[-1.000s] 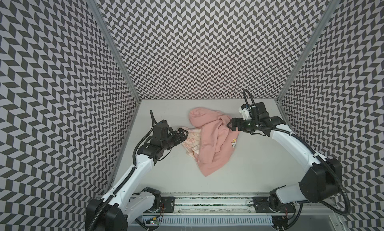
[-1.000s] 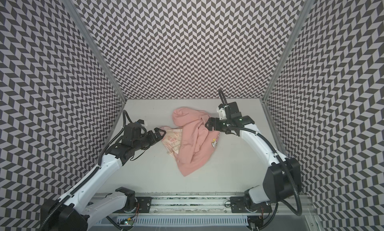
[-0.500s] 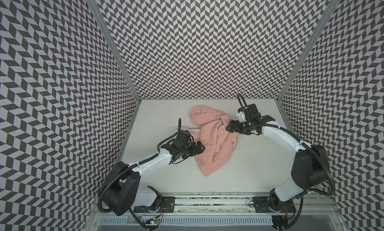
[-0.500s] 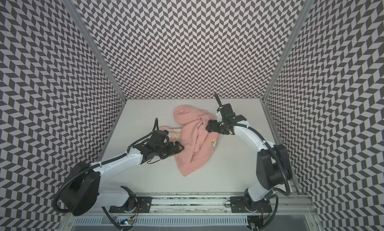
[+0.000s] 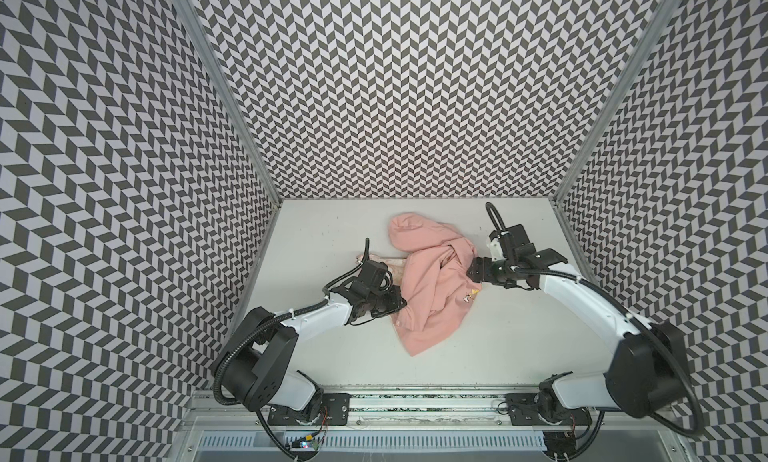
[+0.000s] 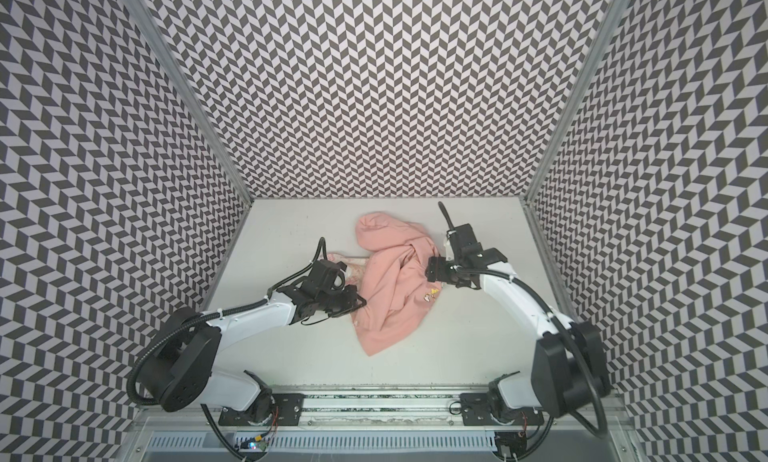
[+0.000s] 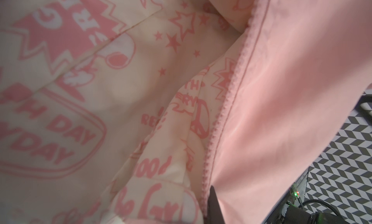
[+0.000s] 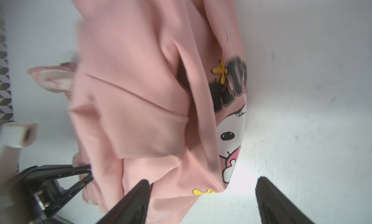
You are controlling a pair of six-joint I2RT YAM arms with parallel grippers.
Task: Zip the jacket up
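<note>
Both top views: jacket is laid crumpled on table; left gripper is pinched onto its edge.
Left wrist: zipper teeth are seen along jacket lining.
Right wrist: right gripper is spread wide beside jacket's dog graphic.

A crumpled pink jacket lies near the middle of the pale grey table.

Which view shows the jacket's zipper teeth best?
The left wrist view: the zipper teeth run close-up and sharp along the pink fabric edge. The right wrist view shows only a blurred stretch; both top views are too distant.
</note>
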